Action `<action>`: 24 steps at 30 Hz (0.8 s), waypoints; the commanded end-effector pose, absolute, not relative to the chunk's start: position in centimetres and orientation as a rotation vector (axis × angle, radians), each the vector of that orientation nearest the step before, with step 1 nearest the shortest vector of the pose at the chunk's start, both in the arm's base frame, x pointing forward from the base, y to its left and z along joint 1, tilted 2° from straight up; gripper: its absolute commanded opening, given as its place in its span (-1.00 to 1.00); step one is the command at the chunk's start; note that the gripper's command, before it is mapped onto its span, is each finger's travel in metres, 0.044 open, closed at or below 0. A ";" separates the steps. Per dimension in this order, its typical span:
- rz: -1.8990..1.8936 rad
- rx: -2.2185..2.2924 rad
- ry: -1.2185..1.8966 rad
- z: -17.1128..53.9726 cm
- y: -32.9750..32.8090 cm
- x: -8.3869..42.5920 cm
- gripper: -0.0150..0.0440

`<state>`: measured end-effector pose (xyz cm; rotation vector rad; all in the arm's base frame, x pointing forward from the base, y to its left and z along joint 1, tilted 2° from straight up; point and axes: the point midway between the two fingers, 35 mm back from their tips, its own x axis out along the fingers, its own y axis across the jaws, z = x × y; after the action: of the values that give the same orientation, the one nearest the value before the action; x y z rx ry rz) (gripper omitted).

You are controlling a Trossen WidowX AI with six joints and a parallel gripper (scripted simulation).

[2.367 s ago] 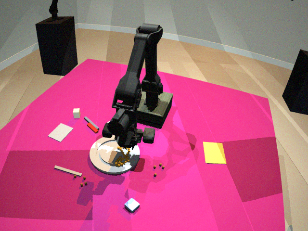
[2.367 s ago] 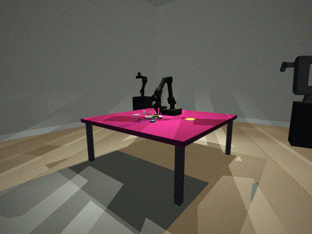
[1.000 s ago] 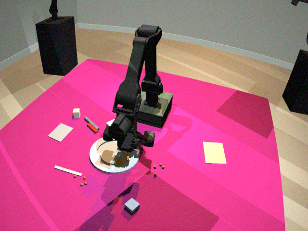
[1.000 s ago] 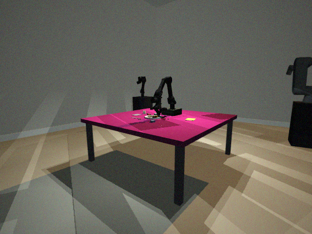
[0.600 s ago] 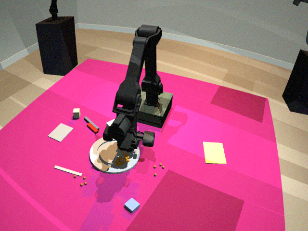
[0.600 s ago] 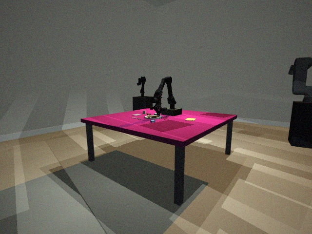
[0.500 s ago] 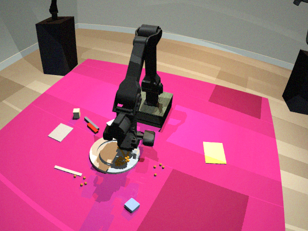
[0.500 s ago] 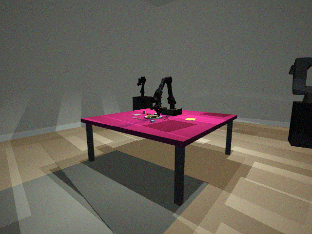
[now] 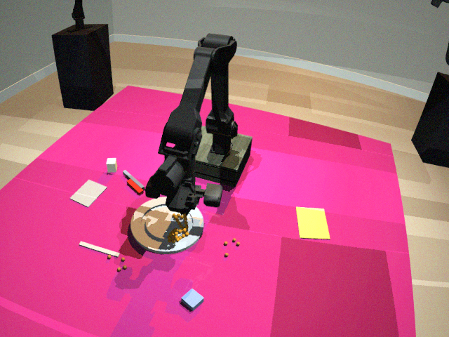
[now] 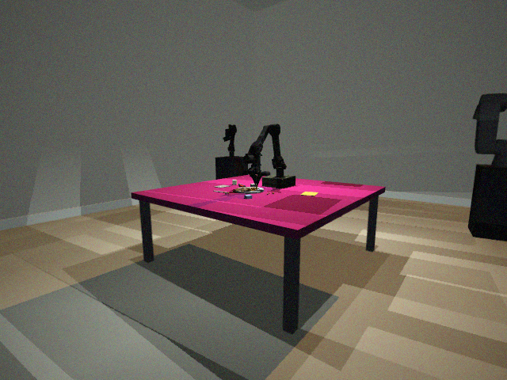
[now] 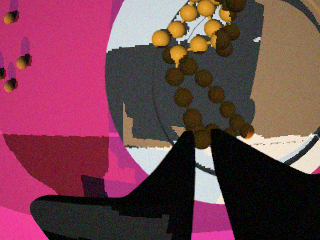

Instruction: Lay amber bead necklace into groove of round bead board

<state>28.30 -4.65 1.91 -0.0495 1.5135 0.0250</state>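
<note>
The round bead board (image 9: pixel 135 226) (image 11: pixel 122 67) lies on the pink table, with a ring-shaped groove around its middle. My gripper (image 9: pixel 185 213) (image 11: pixel 200 138) is shut on a bead of the amber necklace, low over the board's back right part. The necklace (image 9: pixel 177 237) (image 11: pixel 199 43) hangs from the fingertips in two strands. The rest lies bunched on the board's front right part, with several beads heaped together rather than spread around the groove. Shadow and the fingers hide part of the held beads.
Loose amber beads (image 9: pixel 233 240) lie right of the board, and others (image 9: pixel 123 259) front left near a white stick (image 9: pixel 98 248). A blue block (image 9: pixel 192 298) is in front, a yellow card (image 9: pixel 313 222) right. A red-grey piece (image 9: pixel 135 186), white cube (image 9: pixel 111 165) and pale card (image 9: pixel 88 192) are back left.
</note>
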 end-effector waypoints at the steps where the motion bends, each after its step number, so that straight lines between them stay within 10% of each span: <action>1: 0.022 -0.055 1.510 2.1 -6.0 28.5 -0.49; 24: 0.018 -0.060 1.511 2.3 -13.4 27.8 -0.49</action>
<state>27.90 -12.40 2.12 -0.0573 1.5162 0.0130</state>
